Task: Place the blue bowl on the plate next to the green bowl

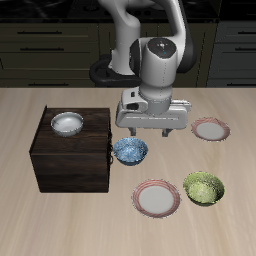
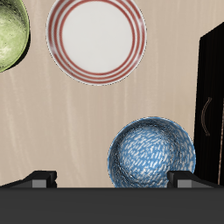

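The blue bowl (image 1: 130,151) with its mottled blue-and-white pattern stands on the table beside the dark cabinet; it also shows in the wrist view (image 2: 153,154). The plate (image 1: 157,198) with a pink-red ringed rim lies nearer the table's front edge, beside the green bowl (image 1: 204,188). The wrist view shows the plate (image 2: 96,39) and part of the green bowl (image 2: 10,35). My gripper (image 1: 148,131) hovers above the table, just behind the blue bowl. It is open and empty, and its fingertips (image 2: 42,178) stand wide apart.
A dark wooden cabinet (image 1: 70,152) stands beside the blue bowl, with a plain white-grey bowl (image 1: 67,123) on top. Its front shows in the wrist view (image 2: 213,105). A second, smaller-looking ringed plate (image 1: 210,129) lies farther back.
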Motion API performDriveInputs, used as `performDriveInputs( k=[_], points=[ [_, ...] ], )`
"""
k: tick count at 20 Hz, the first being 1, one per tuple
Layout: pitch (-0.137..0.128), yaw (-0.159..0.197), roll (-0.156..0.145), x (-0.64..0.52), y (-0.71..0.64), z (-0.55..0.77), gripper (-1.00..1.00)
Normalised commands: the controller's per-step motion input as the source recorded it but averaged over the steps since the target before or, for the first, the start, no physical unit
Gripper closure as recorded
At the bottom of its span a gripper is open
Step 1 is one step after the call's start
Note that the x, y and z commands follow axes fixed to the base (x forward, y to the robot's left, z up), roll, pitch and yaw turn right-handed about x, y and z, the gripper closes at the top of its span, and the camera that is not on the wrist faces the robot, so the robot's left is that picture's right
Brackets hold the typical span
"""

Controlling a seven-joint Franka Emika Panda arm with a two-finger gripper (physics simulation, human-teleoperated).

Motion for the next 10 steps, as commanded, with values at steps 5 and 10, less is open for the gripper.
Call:
performDriveInputs(
  k=[5,10],
  points=[
    [0.034,0.001,0.004,-0.04,0.00,-0.32,-1.00],
    [0.035,-0.005,0.002,-0.06,-0.02,-0.28,-1.00]
  ],
)
